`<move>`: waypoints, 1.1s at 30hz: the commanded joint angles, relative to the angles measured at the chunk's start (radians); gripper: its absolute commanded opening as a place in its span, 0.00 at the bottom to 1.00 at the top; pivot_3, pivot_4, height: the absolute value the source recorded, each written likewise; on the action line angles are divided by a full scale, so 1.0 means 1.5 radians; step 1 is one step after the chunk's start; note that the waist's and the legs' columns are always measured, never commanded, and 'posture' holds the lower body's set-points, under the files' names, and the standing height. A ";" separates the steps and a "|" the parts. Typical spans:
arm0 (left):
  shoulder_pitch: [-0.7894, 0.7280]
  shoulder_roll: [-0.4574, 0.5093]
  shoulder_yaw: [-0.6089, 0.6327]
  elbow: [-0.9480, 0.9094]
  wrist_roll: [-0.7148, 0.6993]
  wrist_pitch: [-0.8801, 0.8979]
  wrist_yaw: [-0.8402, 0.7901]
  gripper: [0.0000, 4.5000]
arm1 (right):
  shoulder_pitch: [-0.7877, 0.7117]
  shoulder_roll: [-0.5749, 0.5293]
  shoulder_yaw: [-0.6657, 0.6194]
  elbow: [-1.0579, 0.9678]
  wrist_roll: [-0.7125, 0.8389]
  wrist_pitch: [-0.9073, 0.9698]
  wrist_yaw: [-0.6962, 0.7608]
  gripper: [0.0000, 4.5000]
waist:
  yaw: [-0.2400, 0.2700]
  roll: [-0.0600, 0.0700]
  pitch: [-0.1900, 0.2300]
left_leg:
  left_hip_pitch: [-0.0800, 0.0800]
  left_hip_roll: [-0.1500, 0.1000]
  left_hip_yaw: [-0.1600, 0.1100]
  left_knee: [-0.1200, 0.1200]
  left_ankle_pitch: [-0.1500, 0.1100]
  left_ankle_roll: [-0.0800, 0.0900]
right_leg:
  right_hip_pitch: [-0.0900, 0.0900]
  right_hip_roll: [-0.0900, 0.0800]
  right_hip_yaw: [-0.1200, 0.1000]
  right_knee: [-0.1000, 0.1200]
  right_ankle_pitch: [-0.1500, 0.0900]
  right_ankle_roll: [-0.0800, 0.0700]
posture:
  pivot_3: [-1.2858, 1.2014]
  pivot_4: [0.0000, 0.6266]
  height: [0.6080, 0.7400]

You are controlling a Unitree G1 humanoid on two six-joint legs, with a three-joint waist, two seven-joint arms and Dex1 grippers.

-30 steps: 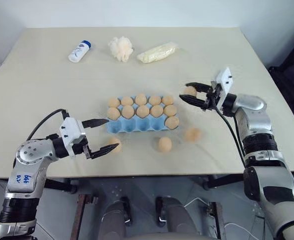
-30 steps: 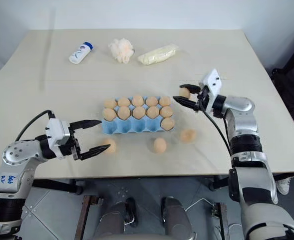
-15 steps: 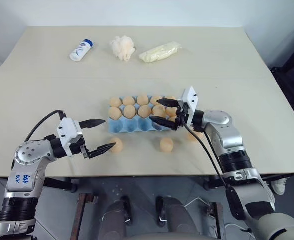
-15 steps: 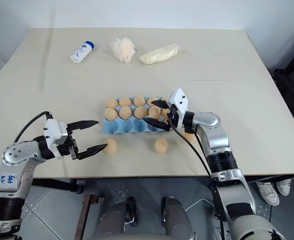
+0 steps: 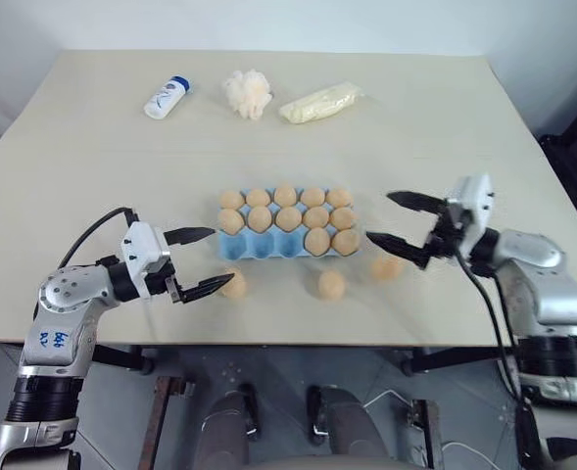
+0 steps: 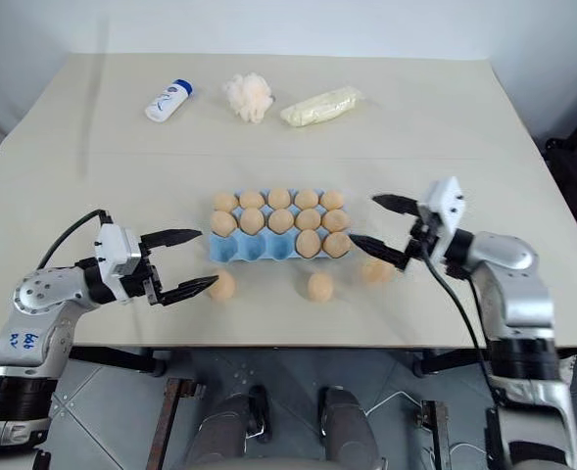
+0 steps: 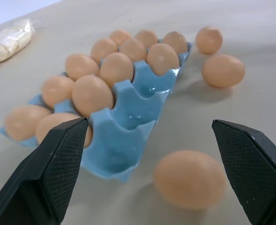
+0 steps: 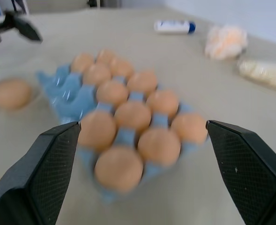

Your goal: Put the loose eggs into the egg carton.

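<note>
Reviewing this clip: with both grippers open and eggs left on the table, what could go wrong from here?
1. The loose egg beside the left gripper is round and could roll if a finger nudges it.
2. The egg under the right gripper sits near the egg carton; a low approach might knock the filled corner cup.
3. Only front-row cups look empty, so a careless drop could hit seated eggs.

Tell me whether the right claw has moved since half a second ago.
Yes. The right claw, open and empty, has drawn back off the light blue moulded egg carton towards the table's right side; earlier it was over the carton's right end.
</note>
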 commanded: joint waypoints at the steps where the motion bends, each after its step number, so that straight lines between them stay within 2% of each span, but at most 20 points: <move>1: -0.024 -0.013 -0.025 0.019 0.018 -0.011 -0.007 1.00 | 0.111 -0.032 -0.086 -0.015 0.005 -0.031 -0.017 1.00 | 0.007 0.000 0.000 | 0.000 0.000 -0.001 0.000 0.000 0.000 | 0.001 0.000 -0.001 -0.001 0.000 0.000 | 0.52 0.24 1.00; 6: -0.053 -0.018 -0.039 0.037 0.018 -0.013 -0.024 1.00 | 0.210 -0.037 -0.112 -0.010 -0.006 -0.068 -0.023 1.00 | 0.003 0.000 0.000 | 0.000 0.000 0.000 0.001 0.000 0.001 | 0.001 0.001 0.000 -0.002 0.001 0.001 | 0.52 0.24 1.00; 10: -0.060 -0.022 -0.042 0.038 0.016 -0.008 -0.026 1.00 | 0.237 -0.042 -0.086 -0.011 -0.025 -0.081 -0.018 1.00 | -0.002 0.000 0.000 | 0.001 0.000 0.000 0.002 0.000 0.001 | 0.002 0.001 0.000 -0.002 0.001 0.002 | 0.52 0.24 1.00; 16: -0.054 -0.025 -0.040 0.029 0.017 -0.010 -0.022 1.00 | 0.147 -0.026 -0.021 0.012 -0.032 -0.086 -0.010 1.00 | -0.003 0.000 0.000 | 0.001 0.000 0.000 0.003 0.000 0.001 | 0.002 0.001 0.001 -0.002 0.002 0.002 | 0.52 0.24 1.00; 22: -0.043 -0.021 -0.031 0.019 0.018 -0.026 -0.025 1.00 | 0.040 -0.012 0.052 0.128 -0.073 -0.124 0.015 1.00 | 0.001 0.000 0.000 | 0.000 0.000 0.000 0.003 0.000 0.001 | 0.002 0.001 0.000 -0.002 0.002 0.002 | 0.52 0.24 1.00; 28: -0.025 -0.016 -0.018 0.005 0.012 -0.027 -0.021 1.00 | -0.009 0.007 0.084 0.216 -0.087 -0.149 0.035 1.00 | 0.000 0.000 0.000 | 0.000 0.000 -0.001 0.003 0.000 0.001 | 0.002 0.001 0.000 -0.002 0.002 0.002 | 0.52 0.24 1.00; 31: -0.007 -0.012 -0.006 -0.002 0.010 -0.030 -0.017 1.00 | -0.017 0.016 0.084 0.221 -0.081 -0.153 0.040 0.87 | -0.002 0.000 0.000 | 0.000 0.000 -0.001 0.003 0.000 0.001 | 0.002 0.001 0.000 -0.001 0.002 0.002 | 0.52 0.24 1.00; 33: 0.002 -0.009 0.005 0.001 0.010 -0.031 -0.014 1.00 | -0.007 0.009 0.082 0.198 -0.078 -0.152 0.049 0.71 | -0.001 0.000 0.000 | 0.000 0.000 -0.001 0.003 0.000 0.001 | 0.002 0.001 0.000 0.000 0.002 0.002 | 0.52 0.24 1.00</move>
